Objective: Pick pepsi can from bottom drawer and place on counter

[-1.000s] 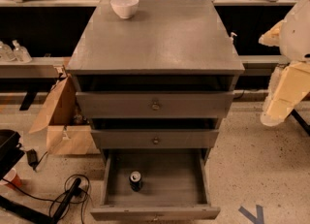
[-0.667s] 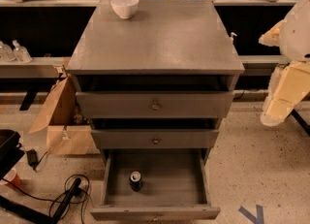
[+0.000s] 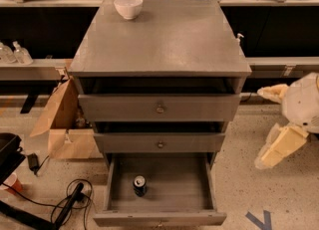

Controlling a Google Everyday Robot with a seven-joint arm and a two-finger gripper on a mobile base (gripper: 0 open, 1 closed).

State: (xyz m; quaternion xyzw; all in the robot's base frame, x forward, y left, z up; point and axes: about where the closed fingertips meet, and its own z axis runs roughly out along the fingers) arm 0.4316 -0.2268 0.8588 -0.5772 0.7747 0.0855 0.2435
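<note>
The pepsi can [image 3: 139, 185], dark blue with a silver top, stands upright in the open bottom drawer [image 3: 159, 199], left of its middle near the front. The counter [image 3: 164, 40] is the flat grey top of the cabinet. My gripper [image 3: 277, 148], with cream-coloured parts, hangs to the right of the cabinet at the height of the middle drawer. It is well away from the can and holds nothing that I can see.
A white bowl [image 3: 128, 6] stands at the counter's back left. The two upper drawers [image 3: 159, 108] are pulled slightly out. A cardboard box [image 3: 65, 124] and cables [image 3: 60, 204] lie on the floor left of the cabinet. A workbench runs behind.
My arm has moved down at the right side of the cabinet. The can, the drawers and the bowl have not moved.
</note>
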